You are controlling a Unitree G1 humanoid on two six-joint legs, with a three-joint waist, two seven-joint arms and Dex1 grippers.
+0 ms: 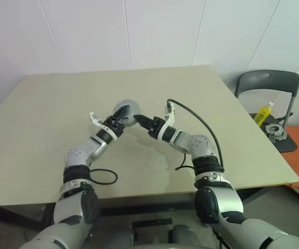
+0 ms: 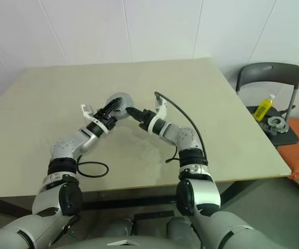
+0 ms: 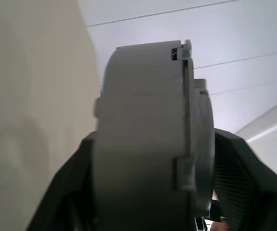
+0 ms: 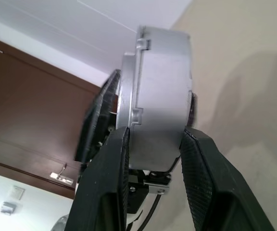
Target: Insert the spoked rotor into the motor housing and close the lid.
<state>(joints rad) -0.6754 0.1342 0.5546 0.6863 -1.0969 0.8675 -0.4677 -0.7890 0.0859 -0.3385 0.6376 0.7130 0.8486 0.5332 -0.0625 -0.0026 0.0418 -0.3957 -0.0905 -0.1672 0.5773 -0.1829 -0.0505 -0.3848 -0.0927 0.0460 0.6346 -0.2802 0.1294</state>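
A round grey motor housing is held up above the beige desk, near its middle, between the two grippers. The right gripper is closed on the housing's edge: in the right wrist view its two black fingers are pressed against the two flat faces of the silvery body, which is seen edge-on. The left gripper is set against the same housing from the other side; in the left wrist view the grey body is seated between its dark fingers, which flank both faces but are still closing, so it is not clamped there yet. A seam with small tabs runs around the housing's rim, where a thinner lid is seated against the thicker part. Whether the spoked wheel is inside cannot be told. Beside the desk a grey chair is placed, with a yellow bottle and a small metal part on its seat.
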